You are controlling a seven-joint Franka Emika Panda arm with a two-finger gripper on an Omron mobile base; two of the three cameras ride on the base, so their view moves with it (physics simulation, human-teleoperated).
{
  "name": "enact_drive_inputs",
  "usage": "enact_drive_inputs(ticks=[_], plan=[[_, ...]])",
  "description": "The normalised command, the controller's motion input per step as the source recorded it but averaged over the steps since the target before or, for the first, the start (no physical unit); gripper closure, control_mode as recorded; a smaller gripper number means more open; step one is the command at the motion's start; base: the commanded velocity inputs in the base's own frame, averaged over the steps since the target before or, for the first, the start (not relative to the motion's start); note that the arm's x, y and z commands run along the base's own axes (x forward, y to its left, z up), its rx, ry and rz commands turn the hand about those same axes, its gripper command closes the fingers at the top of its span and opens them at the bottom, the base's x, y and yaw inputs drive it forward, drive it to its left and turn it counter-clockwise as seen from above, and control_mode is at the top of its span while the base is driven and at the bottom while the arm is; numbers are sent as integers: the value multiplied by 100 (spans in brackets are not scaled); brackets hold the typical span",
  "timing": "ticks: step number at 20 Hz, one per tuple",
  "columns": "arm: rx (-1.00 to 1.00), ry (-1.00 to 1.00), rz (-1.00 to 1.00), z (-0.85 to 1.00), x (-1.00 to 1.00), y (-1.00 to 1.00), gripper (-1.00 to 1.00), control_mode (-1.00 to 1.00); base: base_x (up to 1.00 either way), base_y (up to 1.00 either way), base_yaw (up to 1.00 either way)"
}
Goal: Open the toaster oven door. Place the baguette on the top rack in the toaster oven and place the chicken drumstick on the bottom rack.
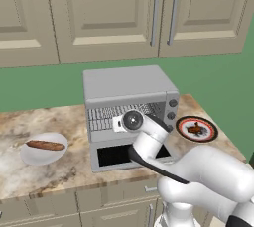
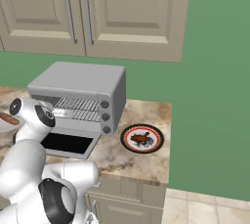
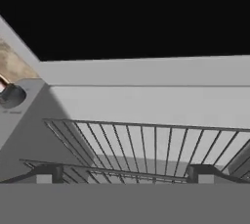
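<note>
The toaster oven [image 1: 130,86] [image 2: 78,82] stands on the counter. The toaster oven door [image 1: 115,156] [image 2: 67,144] lies folded down flat. Two wire racks show in its mouth, the top rack [image 2: 73,103] above the bottom rack [image 2: 84,116]. My gripper [image 1: 115,123] [image 2: 62,113] [image 3: 124,175] hovers at the mouth above the door, open, with nothing between its fingers; rack bars [image 3: 146,142] lie just ahead. The baguette [image 1: 45,145] [image 2: 8,119] rests on a white plate [image 1: 30,157] to the oven's left. The chicken drumstick [image 1: 197,129] [image 2: 141,138] sits on a red-rimmed plate [image 1: 212,128] to its right.
Beige wall cabinets [image 1: 104,13] hang above the oven. The marble counter [image 1: 59,171] ends just past the drumstick's plate [image 2: 155,145], with floor [image 2: 210,211] beyond. Three knobs [image 2: 104,117] run down the oven's right side.
</note>
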Motion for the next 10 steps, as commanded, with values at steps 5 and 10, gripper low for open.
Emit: enact_drive_inputs(ticks=[5,10], plan=[[0,-13,0,3,9,0,-100,-100,0,0,0],[6,-5,0,8,11,0,-100,-100,0,0,0]])
